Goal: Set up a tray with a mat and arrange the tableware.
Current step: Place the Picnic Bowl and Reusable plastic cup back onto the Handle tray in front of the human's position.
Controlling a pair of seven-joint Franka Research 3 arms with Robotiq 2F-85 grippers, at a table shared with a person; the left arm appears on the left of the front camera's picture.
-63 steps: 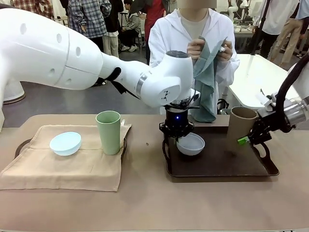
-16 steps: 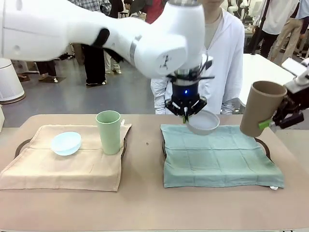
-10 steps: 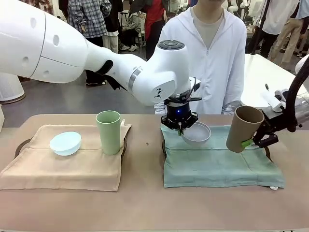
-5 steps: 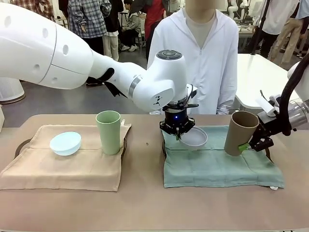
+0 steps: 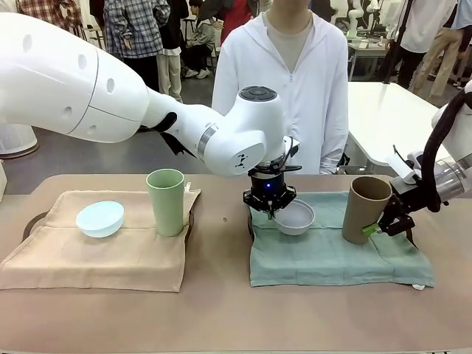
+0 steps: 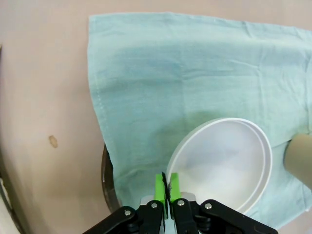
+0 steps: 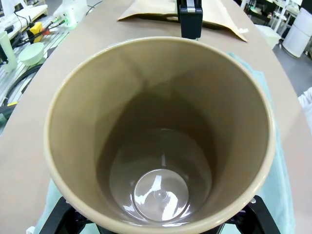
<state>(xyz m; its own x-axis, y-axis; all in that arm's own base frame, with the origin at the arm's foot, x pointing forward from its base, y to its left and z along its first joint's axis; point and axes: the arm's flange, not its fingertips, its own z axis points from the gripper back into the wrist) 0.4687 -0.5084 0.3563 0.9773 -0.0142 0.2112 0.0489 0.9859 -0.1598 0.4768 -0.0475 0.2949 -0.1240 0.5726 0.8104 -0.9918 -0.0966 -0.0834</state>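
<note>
On the right, a teal mat point(image 5: 332, 247) covers the dark tray point(image 5: 251, 230). My left gripper point(image 5: 271, 209) is shut on the rim of the whitish-grey bowl point(image 5: 295, 217), which tilts just over the mat's back left part; the left wrist view has the green pads point(image 6: 160, 186) pinching the bowl point(image 6: 224, 163). My right gripper point(image 5: 377, 226) is open at the tan-brown tumbler point(image 5: 363, 209), upright at the mat's back right; the tumbler point(image 7: 161, 131) faces the right wrist camera mouth-on. The light blue bowl point(image 5: 99, 218) and pale green tumbler point(image 5: 166, 200) stand on the beige mat point(image 5: 96, 258) at left.
A person in a white jacket point(image 5: 284, 81) stands at the far side of the table, hands out of sight. A second dark tray point(image 5: 31, 223) lies under the beige mat. Bare tabletop runs along the front edge point(image 5: 221, 317) and between the two mats.
Both grippers have come down toward the teal mat. The whitish-grey bowl dropped lower at the back left, and the tan-brown tumbler went from tilted to upright at the back right.
</note>
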